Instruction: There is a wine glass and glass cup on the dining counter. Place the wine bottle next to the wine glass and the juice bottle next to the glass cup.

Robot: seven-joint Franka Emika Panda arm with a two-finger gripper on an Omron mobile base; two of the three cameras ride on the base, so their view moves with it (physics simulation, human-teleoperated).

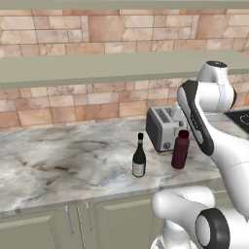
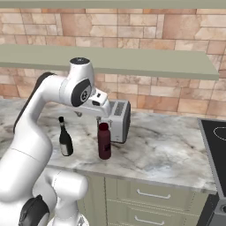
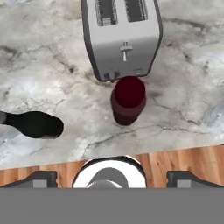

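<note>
The stubby dark red juice bottle (image 1: pixel 180 150) (image 2: pixel 104 141) stands upright on the wall counter just in front of a toaster. A slender black wine bottle (image 1: pixel 139 158) (image 2: pixel 65 137) with a pale label stands upright to its left. My gripper (image 2: pixel 88 115) hangs open above the juice bottle and a little toward the wine bottle, touching nothing. In the hand view I look straight down on the juice bottle (image 3: pixel 127 100), centred above my wide-apart fingertips, with the wine bottle (image 3: pixel 35 124) off to the left. The wine glass, the glass cup and the dining counter are out of view.
A silver toaster (image 1: pixel 163 127) (image 2: pixel 119 120) (image 3: pixel 122 39) stands right behind the juice bottle. A green shelf (image 1: pixel 97 68) runs overhead along the brick wall. A black cooktop (image 2: pixel 216 141) lies at the right. The marble counter (image 1: pixel 58 165) ends at a front edge over wooden floor (image 3: pixel 183 157).
</note>
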